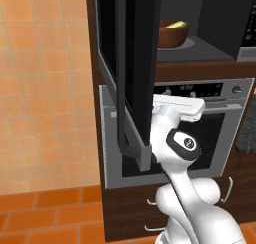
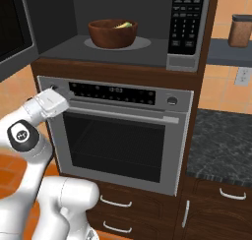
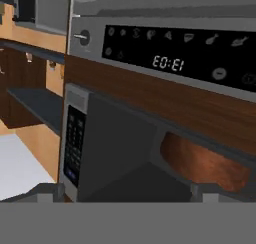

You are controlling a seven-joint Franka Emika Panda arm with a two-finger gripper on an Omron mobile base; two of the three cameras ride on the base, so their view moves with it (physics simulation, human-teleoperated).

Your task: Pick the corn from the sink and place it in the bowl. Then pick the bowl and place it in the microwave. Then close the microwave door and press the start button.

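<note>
The microwave stands open, and its black glass door swings out to the left, edge-on to me. Inside it the reddish-brown bowl rests on the round plate with the yellow corn lying in it. The hand view is rolled upside down, so the bowl and the keypad hang below the oven display. My gripper is open and holds nothing. It hovers low in front of the oven's control strip, below the microwave cavity. The sink is out of view.
A silver oven with a dark window sits under the microwave. The open door's lower corner hangs beside my forearm. A dark stone counter and a brown jar on a shelf lie to the right, with drawers below.
</note>
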